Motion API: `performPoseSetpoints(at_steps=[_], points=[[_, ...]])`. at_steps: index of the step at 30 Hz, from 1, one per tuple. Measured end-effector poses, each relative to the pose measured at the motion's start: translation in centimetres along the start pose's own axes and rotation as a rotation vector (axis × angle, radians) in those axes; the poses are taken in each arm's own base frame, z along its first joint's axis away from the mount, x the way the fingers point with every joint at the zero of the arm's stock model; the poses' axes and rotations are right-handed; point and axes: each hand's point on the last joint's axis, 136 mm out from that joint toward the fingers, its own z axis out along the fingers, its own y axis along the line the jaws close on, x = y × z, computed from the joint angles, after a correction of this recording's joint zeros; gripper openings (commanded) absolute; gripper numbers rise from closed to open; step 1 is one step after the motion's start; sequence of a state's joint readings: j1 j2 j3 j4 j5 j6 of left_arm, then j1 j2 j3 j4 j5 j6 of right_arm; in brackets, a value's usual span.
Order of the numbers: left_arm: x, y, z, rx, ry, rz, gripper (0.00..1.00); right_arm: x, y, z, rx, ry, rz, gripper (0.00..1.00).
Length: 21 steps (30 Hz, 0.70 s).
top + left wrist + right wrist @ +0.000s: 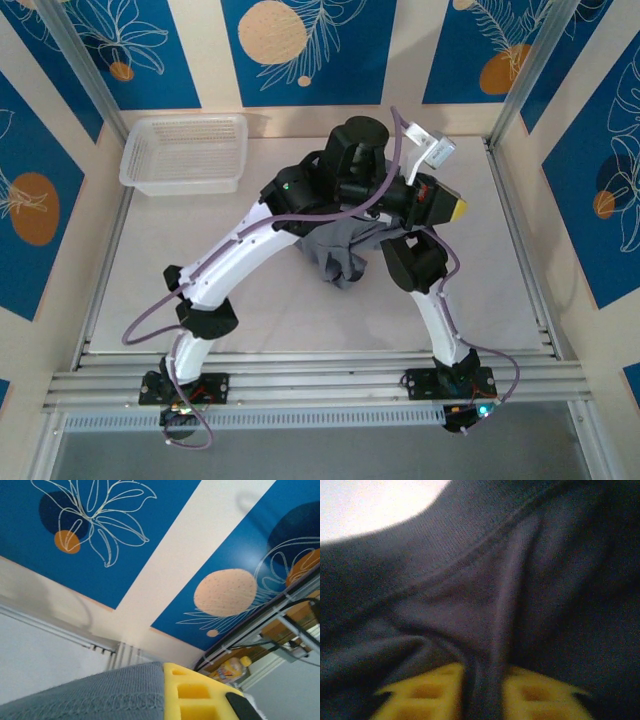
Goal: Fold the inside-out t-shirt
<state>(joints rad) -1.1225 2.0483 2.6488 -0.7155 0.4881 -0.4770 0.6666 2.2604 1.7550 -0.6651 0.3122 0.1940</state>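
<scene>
Hanging in a crumpled bunch over the middle of the desk (pixel 300 320), the t-shirt (pixel 340 258) is dark slate grey and gathered into loose folds under the spot where the two arms meet. From above, it cannot be told whether its lowest fold touches the desk.

The left arm (pixel 240 245) rises from the near left corner and the right arm (pixel 435 320) from the near right corner. Both lean in toward the centre, and their black wrists crowd together above the cloth.

The right wrist view shows the right fingers (pixel 535 692), yellow, closing on a fold of the t-shirt that runs up between them. A ribbed band crosses the cloth above.

In the left wrist view, the left fingers (pixel 195 692) are clenched. A stitched hem of the t-shirt lies tight against the yellow one, and the wall panels stand behind.

A white basket (pixel 183 118) sits at the far left corner of the desk, well apart from the t-shirt.
</scene>
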Motion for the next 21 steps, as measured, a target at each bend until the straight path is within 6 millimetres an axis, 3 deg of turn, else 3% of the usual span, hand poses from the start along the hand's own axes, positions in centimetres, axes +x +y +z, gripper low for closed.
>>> performPoseSetpoints(at_steps=[3,5,8,12,15,17,21], points=[[1.3,0.9,-0.7,-0.077,0.020,0.021,0.00,1.1,0.1,-0.7,-0.060,-0.004,0.014,0.00],[1.6,1.8,-2.0,-0.129,0.017,0.023,0.00,3.0,0.1,-1.4,-0.104,0.014,0.028,0.00],[1.0,4.5,-5.3,-0.213,-0.025,0.001,0.00,6.2,0.1,-3.7,-0.174,0.019,0.064,0.00],[-1.4,13.7,-13.8,-0.477,-0.173,-0.074,0.00,7.8,1.2,-9.6,-0.311,-0.120,0.111,0.00],[-0.8,20.4,-20.1,-0.664,-0.250,-0.173,0.00,7.9,2.1,-14.9,-0.431,-0.291,0.127,0.00],[0.9,24.5,-23.6,-0.766,-0.282,-0.266,0.00,7.9,2.4,-18.3,-0.503,-0.401,0.126,0.00],[6.4,30.4,-26.5,-0.877,-0.264,-0.431,0.00,7.9,2.5,-23.4,-0.580,-0.557,0.113,0.00]])
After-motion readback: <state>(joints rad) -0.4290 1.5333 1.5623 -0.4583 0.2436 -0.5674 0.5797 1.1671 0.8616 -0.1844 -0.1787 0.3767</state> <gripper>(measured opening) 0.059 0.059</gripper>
